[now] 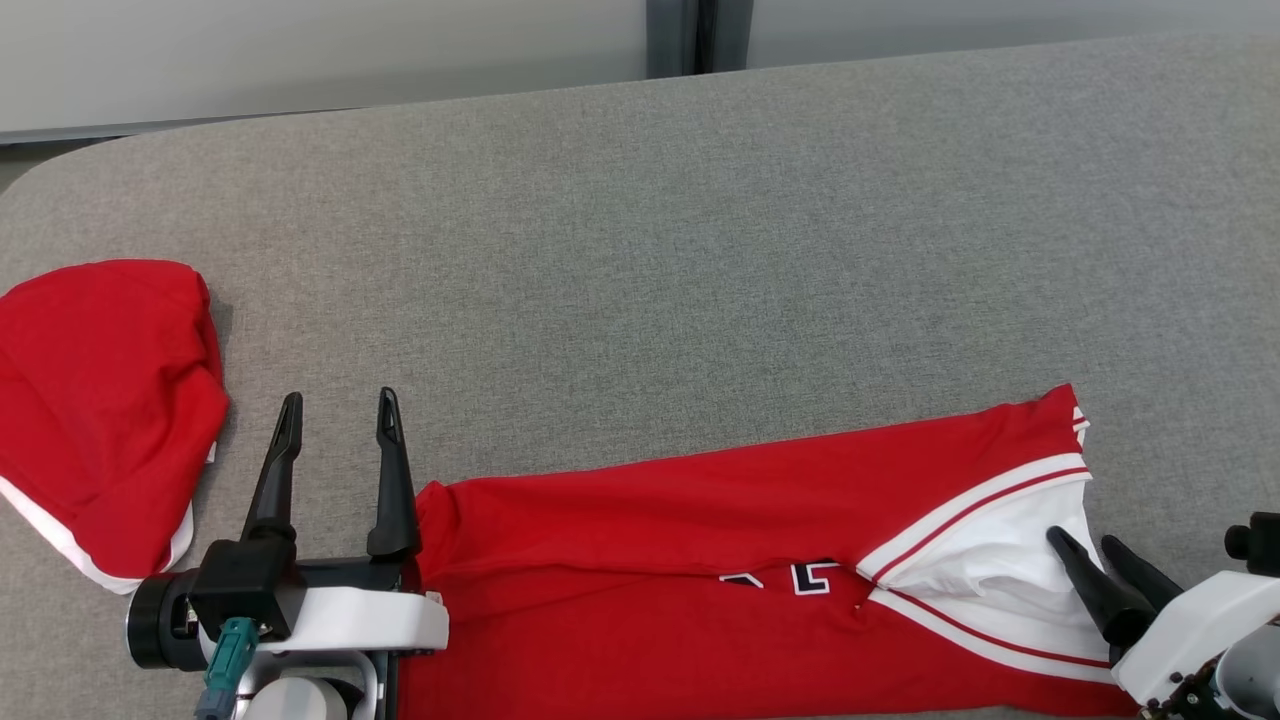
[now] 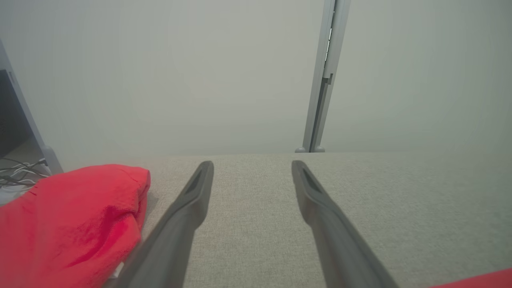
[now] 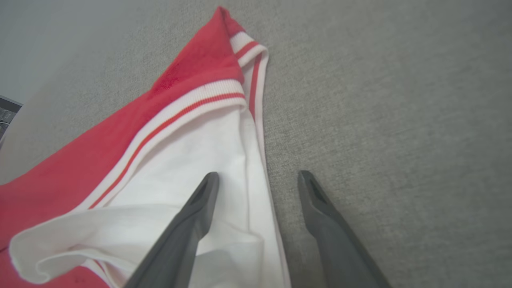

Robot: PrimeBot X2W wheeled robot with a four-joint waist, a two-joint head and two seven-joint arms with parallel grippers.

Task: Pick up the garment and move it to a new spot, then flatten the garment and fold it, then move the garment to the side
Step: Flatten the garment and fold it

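Red garment (image 1: 700, 560) lying folded lengthwise on the near surface (image 1: 700, 250), further folding and shift aside apparently remaining; left gripper (image 1: 338, 420) and right gripper (image 1: 1085, 548) both released, grasping nothing

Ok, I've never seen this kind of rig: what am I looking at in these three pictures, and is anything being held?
It is a two-armed robot at a grey padded surface. The wide picture comes from its head, looking down; the other two come from cameras on each wrist, looking along that arm's two dark fingers. The left gripper is open over bare surface, between a bunched red garment and a long folded red garment. The right gripper is also open, straddling the folded garment's white-lined edge, one finger over fabric, one over the surface. Nothing is held.
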